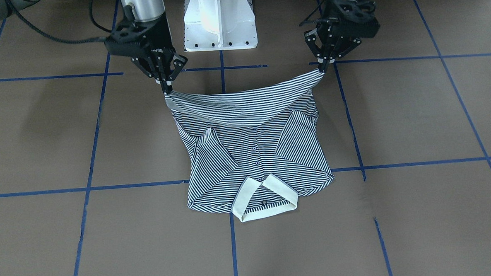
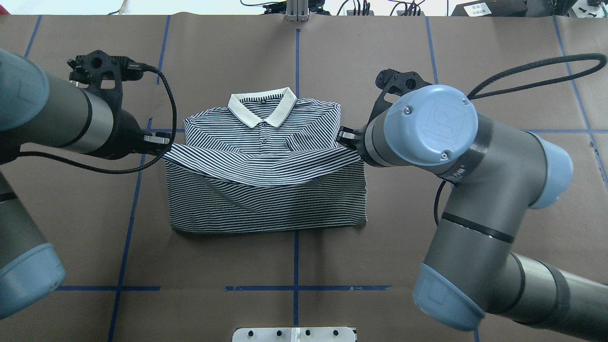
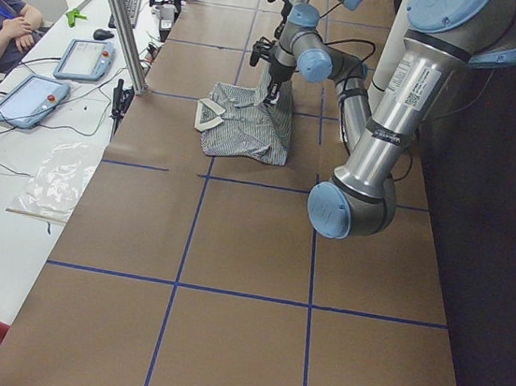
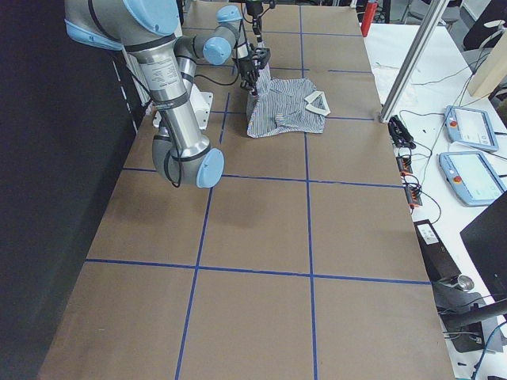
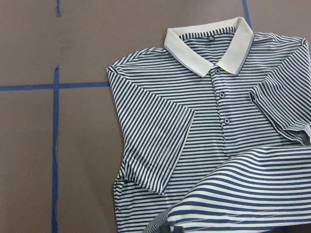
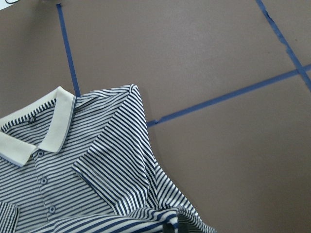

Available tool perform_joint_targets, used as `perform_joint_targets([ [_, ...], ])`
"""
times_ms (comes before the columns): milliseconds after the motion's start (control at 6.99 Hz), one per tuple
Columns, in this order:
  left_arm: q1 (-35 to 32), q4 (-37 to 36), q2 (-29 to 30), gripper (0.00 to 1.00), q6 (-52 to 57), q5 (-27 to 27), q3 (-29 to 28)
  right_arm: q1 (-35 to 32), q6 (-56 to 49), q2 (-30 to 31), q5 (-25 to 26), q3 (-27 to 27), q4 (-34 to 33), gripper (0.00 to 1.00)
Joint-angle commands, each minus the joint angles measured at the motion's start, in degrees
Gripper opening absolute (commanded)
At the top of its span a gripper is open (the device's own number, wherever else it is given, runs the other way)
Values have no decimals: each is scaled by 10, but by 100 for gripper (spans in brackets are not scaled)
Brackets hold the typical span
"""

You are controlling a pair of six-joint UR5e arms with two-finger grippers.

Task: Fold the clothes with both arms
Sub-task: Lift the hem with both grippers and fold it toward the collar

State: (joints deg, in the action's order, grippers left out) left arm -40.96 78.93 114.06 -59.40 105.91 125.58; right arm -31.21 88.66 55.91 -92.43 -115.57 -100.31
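The striped polo shirt (image 1: 254, 154) lies face up on the brown table, cream collar (image 2: 262, 107) at the far side from the robot, both sleeves folded in over the chest. Its hem is lifted off the table and hangs as a sagging band (image 2: 266, 164) between the two grippers. My left gripper (image 1: 322, 68) is shut on one hem corner, and my right gripper (image 1: 166, 88) is shut on the other. Both wrist views look down on the collar, the placket (image 5: 221, 109) and the raised hem's edge (image 6: 160, 218).
The white pedestal base (image 1: 219, 23) stands behind the shirt. Blue tape lines (image 1: 90, 188) cross the brown table cover. On the operators' side stand a metal post (image 3: 120, 16) and a white bench with control tablets (image 3: 29, 99). A seated person (image 3: 1, 25) is there.
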Motion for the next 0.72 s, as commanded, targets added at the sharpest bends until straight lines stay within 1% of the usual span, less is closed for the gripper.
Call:
perform_joint_targets([
  [0, -31, 78, 21, 0, 24, -3, -118, -36, -26, -18, 0, 109, 85, 0],
  [143, -38, 145, 22, 0, 28, -5, -185, -45, -30, -40, -2, 156, 97, 0],
  [286, -39, 206, 24, 0, 35, -5, -243, -46, -31, -54, -2, 219, 148, 0],
  [429, -38, 233, 27, 0, 36, -5, -276, -46, -31, -62, -1, 278, 204, 0],
  [573, -34, 255, 32, 0, 36, -5, -310, -46, -32, -66, -1, 317, 228, 0],
])
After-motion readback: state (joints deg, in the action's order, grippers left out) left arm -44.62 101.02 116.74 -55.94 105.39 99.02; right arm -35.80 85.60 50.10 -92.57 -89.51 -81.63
